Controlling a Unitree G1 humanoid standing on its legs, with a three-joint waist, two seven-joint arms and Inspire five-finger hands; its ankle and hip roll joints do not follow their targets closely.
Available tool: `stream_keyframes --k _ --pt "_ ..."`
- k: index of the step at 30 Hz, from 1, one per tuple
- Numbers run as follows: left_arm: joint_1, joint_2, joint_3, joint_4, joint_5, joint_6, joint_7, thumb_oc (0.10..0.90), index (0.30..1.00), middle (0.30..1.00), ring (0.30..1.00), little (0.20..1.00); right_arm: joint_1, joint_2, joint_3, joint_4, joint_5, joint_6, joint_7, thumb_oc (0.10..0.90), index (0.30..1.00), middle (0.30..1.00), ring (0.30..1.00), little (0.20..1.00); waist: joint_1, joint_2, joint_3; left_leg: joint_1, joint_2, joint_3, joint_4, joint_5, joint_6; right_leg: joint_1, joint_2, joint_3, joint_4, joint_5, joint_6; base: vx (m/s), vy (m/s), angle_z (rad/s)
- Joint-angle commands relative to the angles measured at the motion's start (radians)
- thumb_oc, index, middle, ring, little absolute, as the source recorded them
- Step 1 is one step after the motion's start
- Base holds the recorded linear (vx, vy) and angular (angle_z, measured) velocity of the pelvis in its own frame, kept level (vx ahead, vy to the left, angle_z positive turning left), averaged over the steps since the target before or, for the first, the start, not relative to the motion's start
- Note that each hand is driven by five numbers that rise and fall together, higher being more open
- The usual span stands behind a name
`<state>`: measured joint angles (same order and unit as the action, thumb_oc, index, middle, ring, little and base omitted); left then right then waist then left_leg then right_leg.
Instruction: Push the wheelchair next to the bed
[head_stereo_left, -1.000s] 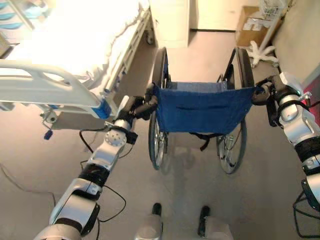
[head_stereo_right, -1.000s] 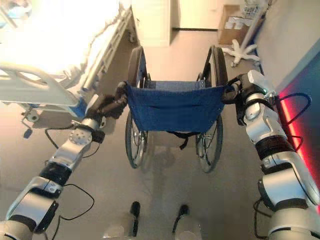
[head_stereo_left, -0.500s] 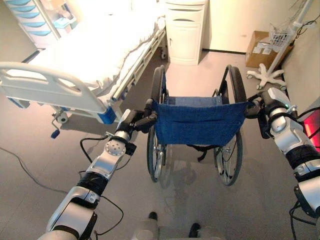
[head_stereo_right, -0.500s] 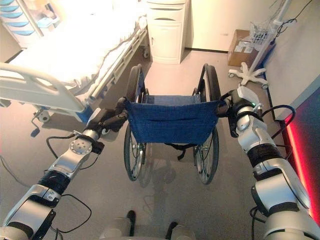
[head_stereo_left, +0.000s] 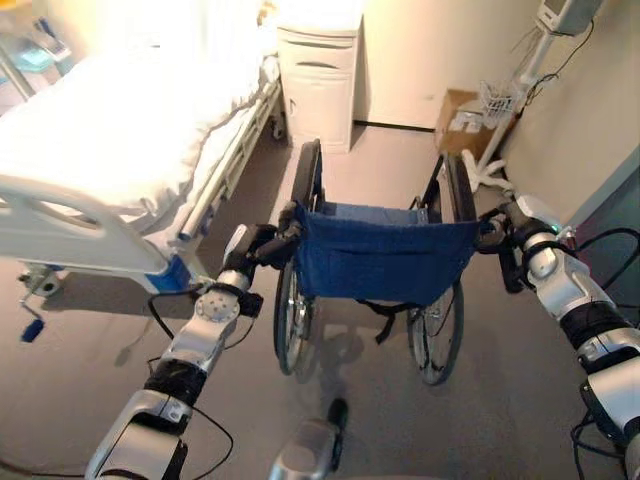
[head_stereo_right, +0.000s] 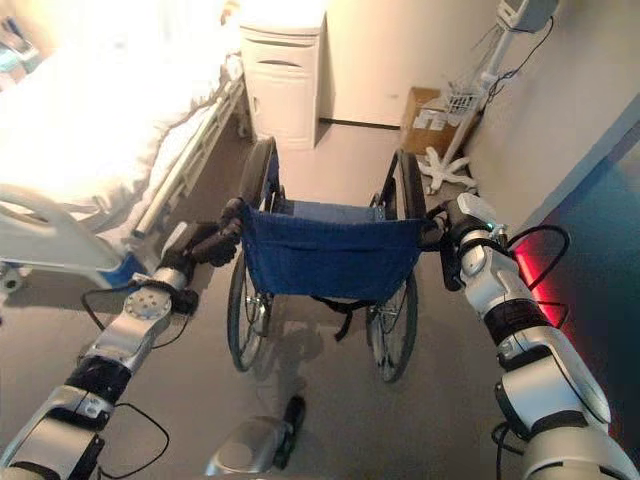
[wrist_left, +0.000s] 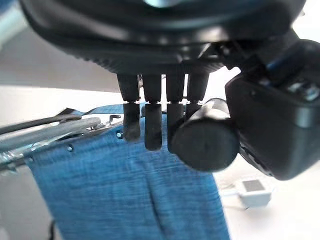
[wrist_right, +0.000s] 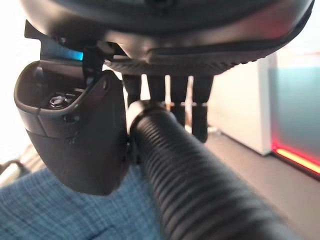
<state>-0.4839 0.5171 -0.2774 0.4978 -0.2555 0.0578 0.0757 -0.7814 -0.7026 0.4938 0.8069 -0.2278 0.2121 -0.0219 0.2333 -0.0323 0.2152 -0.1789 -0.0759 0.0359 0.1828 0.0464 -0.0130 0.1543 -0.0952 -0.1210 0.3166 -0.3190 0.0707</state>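
Note:
The wheelchair (head_stereo_left: 385, 252) with a blue cloth back stands in front of me, facing away, to the right of the bed (head_stereo_left: 120, 150) with white sheets. My left hand (head_stereo_left: 262, 243) is curled round the left push handle (wrist_left: 205, 141). The right hand (head_stereo_left: 497, 232) is curled round the ribbed black right push handle (wrist_right: 190, 180). The bed's footboard (head_stereo_left: 70, 225) is at the near left. A narrow strip of floor separates the chair's left wheel (head_stereo_left: 289, 300) from the bed rail.
A white bedside cabinet (head_stereo_left: 318, 85) stands against the far wall ahead of the wheelchair. To the far right are a cardboard box (head_stereo_left: 455, 120) and a white wheeled stand (head_stereo_left: 495, 150). A wall runs along the right side.
The camera view has shifted as I walk forward. The wheelchair has rolled ahead alongside the bed, nearer the cabinet. Both hands keep hold of the handles.

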Motion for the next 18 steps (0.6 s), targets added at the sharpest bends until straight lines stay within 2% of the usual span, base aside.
stream_keyframes --k 1,2,4,6,7,9,10,11,12,13,14,16,18 --pt "0.025 -0.054 -0.095 0.057 0.054 0.054 0.019 0.4 0.3 0.3 0.3 0.3 -0.047 0.087 0.135 -0.15 -0.056 -0.195 0.087 0.4 0.3 0.3 0.3 0.3 0.017 -0.028 0.011 -0.037 -0.033 -0.005 0.02 -0.045 0.091 0.074 0.049 -0.055 0.071 0.247 0.044 0.31 0.15 -0.31" --pt "0.023 -0.054 -0.091 0.058 0.05 0.054 0.019 0.4 0.3 0.3 0.3 0.3 -0.044 0.089 0.13 -0.141 -0.062 -0.201 0.08 0.4 0.3 0.3 0.3 0.3 0.019 -0.024 0.003 -0.027 -0.032 -0.01 0.01 -0.048 0.101 0.051 0.033 -0.059 0.148 0.295 0.062 0.24 0.13 -0.26" --pt "0.024 -0.059 -0.086 0.058 0.039 0.051 0.031 0.4 0.3 0.3 0.3 0.3 -0.036 0.084 0.122 -0.118 -0.047 -0.216 0.069 0.4 0.3 0.3 0.3 0.3 0.014 -0.012 -0.007 -0.002 -0.032 -0.03 -0.004 -0.056 0.113 0.0 0.023 -0.046 0.271 0.34 0.071 0.34 0.146 -0.18" --pt "0.032 -0.059 -0.085 0.056 0.024 0.047 0.034 0.4 0.3 0.3 0.3 0.3 -0.023 0.085 0.11 -0.1 -0.028 -0.225 0.061 0.4 0.3 0.3 0.3 0.3 0.005 -0.009 -0.013 0.016 -0.042 -0.053 -0.006 -0.065 0.119 -0.031 0.026 -0.026 0.306 0.368 0.072 0.35 0.066 0.2" --pt "0.035 -0.057 -0.084 0.059 0.009 0.033 0.034 0.4 0.3 0.3 0.3 0.3 -0.016 0.091 0.106 -0.093 -0.016 -0.221 0.061 0.4 0.3 0.3 0.3 0.3 -0.001 -0.011 -0.016 0.027 -0.047 -0.065 -0.002 -0.075 0.121 -0.061 0.012 -0.018 0.275 0.4 0.074 0.35 -0.027 0.4" --pt "0.032 -0.058 -0.079 0.071 -0.005 0.006 0.048 0.4 0.3 0.3 0.3 0.3 -0.02 0.096 0.111 -0.089 -0.022 -0.222 0.06 0.4 0.3 0.3 0.3 0.3 -0.038 0.004 0.009 0.093 -0.036 -0.102 -0.011 -0.099 0.118 -0.182 -0.017 -0.005 0.227 0.391 0.063 0.37 -0.061 0.04" --pt "0.031 -0.06 -0.081 0.074 -0.007 0.0 0.051 0.4 0.3 0.3 0.3 0.3 -0.02 0.095 0.112 -0.092 -0.022 -0.219 0.059 0.4 0.3 0.3 0.3 0.3 -0.047 0.008 0.012 0.1 -0.034 -0.112 -0.013 -0.102 0.117 -0.213 -0.011 0.003 0.2 0.389 0.06 0.36 -0.124 -0.19" --pt "0.024 -0.06 -0.085 0.085 -0.017 -0.021 0.051 0.4 0.3 0.3 0.3 0.3 -0.014 0.086 0.115 -0.104 -0.018 -0.212 0.053 0.4 0.3 0.3 0.3 0.3 -0.081 0.003 0.034 0.119 -0.048 -0.146 0.0 -0.13 0.117 -0.3 -0.013 0.035 0.075 0.377 0.052 0.28 -0.112 0.0" --pt "0.023 -0.058 -0.086 0.087 -0.019 -0.025 0.051 0.4 0.3 0.3 0.3 0.3 -0.013 0.086 0.116 -0.107 -0.02 -0.21 0.052 0.4 0.3 0.3 0.3 0.3 -0.088 -0.001 0.04 0.125 -0.054 -0.152 0.008 -0.142 0.117 -0.305 -0.023 0.035 0.049 0.384 0.054 0.5 -0.207 0.35" --pt "0.013 -0.056 -0.089 0.087 -0.022 -0.029 0.048 0.4 0.3 0.3 0.3 0.3 -0.011 0.087 0.122 -0.118 -0.019 -0.199 0.051 0.4 0.3 0.3 0.3 0.3 -0.112 -0.021 0.056 0.152 -0.074 -0.17 0.026 -0.182 0.113 -0.354 -0.059 0.043 -0.068 0.45 0.069 0.45 -0.213 0.48" --pt "0.002 -0.057 -0.09 0.091 -0.021 -0.03 0.043 0.4 0.3 0.3 0.3 0.3 -0.016 0.084 0.126 -0.125 -0.017 -0.186 0.052 0.4 0.3 0.3 0.3 0.3 -0.126 -0.028 0.063 0.17 -0.08 -0.188 0.029 -0.199 0.11 -0.384 -0.064 0.058 -0.137 0.46 0.078 0.64 -0.31 0.79" --pt "-0.01 -0.072 -0.099 0.097 -0.018 -0.043 0.034 0.4 0.3 0.3 0.3 0.3 -0.032 0.077 0.135 -0.137 -0.01 -0.155 0.06 0.4 0.3 0.3 0.3 0.3 -0.151 -0.032 0.068 0.211 -0.078 -0.226 0.044 -0.247 0.104 -0.383 -0.064 0.101 -0.274 0.473 0.093 0.59 -0.292 0.85" --pt "-0.017 -0.089 -0.107 0.096 -0.009 -0.035 0.034 0.4 0.3 0.3 0.3 0.3 -0.048 0.073 0.14 -0.144 -0.01 -0.135 0.071 0.4 0.3 0.3 0.3 0.3 -0.158 -0.04 0.061 0.222 -0.073 -0.24 0.063 -0.275 0.094 -0.368 -0.069 0.117 -0.292 0.479 0.101 0.45 -0.247 1.51"
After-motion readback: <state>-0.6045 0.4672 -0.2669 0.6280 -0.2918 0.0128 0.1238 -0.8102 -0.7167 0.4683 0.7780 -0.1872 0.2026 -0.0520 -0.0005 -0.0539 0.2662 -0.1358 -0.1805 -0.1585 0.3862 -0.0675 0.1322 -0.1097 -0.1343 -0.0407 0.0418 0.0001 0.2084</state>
